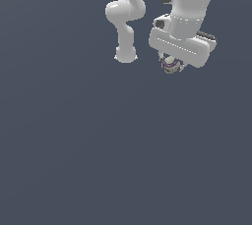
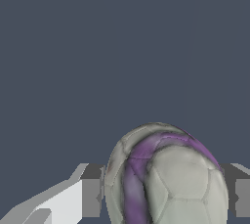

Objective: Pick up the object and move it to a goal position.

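Everything around is one flat, dark blue-grey colour, with no edges or marks on it. In the exterior view the white robot arm (image 1: 127,17) comes in from the top, near 12 o'clock, and bends down to a round base (image 1: 125,54). Its big white hand part sits up at about 1 o'clock. Right under that hand is the gripper (image 1: 171,65), and the little ball (image 1: 170,66) is tucked in it. The ball is whitish-grey with a purple stripe, and it is far smaller than the hand above it. In the wrist view the ball (image 2: 168,179) looks big and sits between the two grey fingers (image 2: 90,196), one on each side. The gripper is squeezed shut on the ball.
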You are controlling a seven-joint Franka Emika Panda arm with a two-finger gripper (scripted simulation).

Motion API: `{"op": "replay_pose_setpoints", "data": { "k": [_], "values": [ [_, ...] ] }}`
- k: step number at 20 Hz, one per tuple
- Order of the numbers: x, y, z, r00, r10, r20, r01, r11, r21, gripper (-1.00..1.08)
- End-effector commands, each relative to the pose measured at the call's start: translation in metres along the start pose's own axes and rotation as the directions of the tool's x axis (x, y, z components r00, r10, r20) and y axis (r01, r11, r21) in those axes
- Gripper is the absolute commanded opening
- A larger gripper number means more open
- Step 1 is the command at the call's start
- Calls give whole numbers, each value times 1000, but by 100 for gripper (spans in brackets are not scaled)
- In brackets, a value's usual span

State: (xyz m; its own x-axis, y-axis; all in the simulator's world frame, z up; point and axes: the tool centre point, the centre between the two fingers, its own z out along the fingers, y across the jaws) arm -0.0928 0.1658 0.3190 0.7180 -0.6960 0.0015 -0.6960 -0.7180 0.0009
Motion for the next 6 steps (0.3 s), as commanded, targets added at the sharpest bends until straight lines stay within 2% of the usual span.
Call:
{"op": "replay_pose_setpoints", "data": {
  "k": [1, 6],
  "values": [
    [-8, 0, -10, 1000, 1, 0, -1, 1000, 0, -100],
    [-13, -1, -17, 1000, 1, 1, -1, 1000, 0, -100]
  ]
}}
